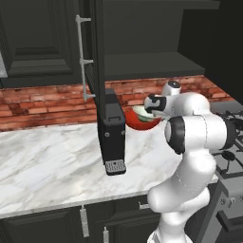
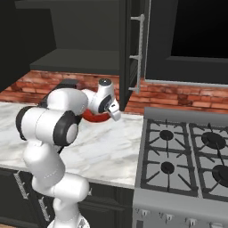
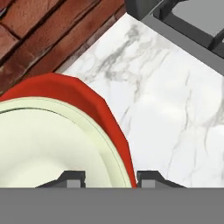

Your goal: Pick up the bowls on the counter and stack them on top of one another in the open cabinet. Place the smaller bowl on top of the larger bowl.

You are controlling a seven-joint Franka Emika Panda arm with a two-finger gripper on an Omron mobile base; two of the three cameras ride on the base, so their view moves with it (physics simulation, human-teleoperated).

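Both bowls (image 3: 65,131) nested — rims (image 3: 114,148) between end effector (image 3: 109,178) fingertips.

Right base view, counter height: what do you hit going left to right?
Marble counter → robot arm → red bowl → open cabinet door → stovetop.

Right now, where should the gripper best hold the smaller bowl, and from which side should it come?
Probably by its thin rim, from above. The smaller bowl sits upright inside the larger bowl, so its outer wall is partly covered and the rim stands free. In the hand view the gripper already has one finger on each side of that rim.
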